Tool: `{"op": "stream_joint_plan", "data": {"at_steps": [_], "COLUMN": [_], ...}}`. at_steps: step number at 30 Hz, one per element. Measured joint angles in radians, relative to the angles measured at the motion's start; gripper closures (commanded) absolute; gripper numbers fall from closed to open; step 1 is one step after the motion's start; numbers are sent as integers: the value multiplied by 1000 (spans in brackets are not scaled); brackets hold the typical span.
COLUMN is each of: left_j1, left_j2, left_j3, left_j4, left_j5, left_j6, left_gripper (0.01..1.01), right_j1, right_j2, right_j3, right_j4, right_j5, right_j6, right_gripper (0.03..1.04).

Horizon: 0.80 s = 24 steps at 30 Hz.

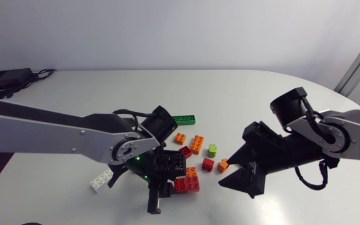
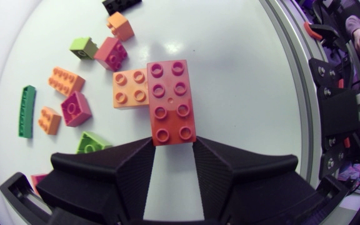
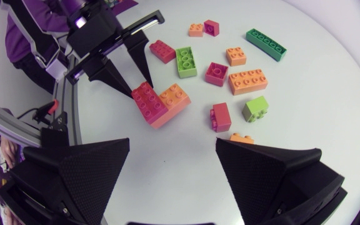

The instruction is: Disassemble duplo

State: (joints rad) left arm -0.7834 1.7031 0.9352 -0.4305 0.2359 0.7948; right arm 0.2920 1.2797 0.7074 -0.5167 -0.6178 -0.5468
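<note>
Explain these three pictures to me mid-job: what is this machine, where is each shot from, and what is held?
This is a two-armed robot at a white table. One picture looks down from above; the other two come from cameras on each arm's wrist. The left end effector appears closed on a red brick with an orange brick attached beside it. The right end effector is open, holding nothing. Loose bricks lie around, among them a long green brick and a white brick.

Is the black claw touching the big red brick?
Touching. In the left wrist view, the red brick's near end sits wedged in the left gripper, and both fingers press against its sides with no gap.
</note>
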Motion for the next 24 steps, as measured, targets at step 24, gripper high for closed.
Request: {"op": "stream_joint_plan", "data": {"at_steps": [24], "left_j1": [-148], "left_j2": [-195], "left_j3": [-178], "left_j4": [334], "left_j5": [-257], "left_j6": [-3], "left_gripper": [784], "right_j1": [-88], "right_j2": [440], "right_j3": [295], "right_j4": [-232], "right_j5": [-356], "right_j6": [29], "right_gripper": [164]}}
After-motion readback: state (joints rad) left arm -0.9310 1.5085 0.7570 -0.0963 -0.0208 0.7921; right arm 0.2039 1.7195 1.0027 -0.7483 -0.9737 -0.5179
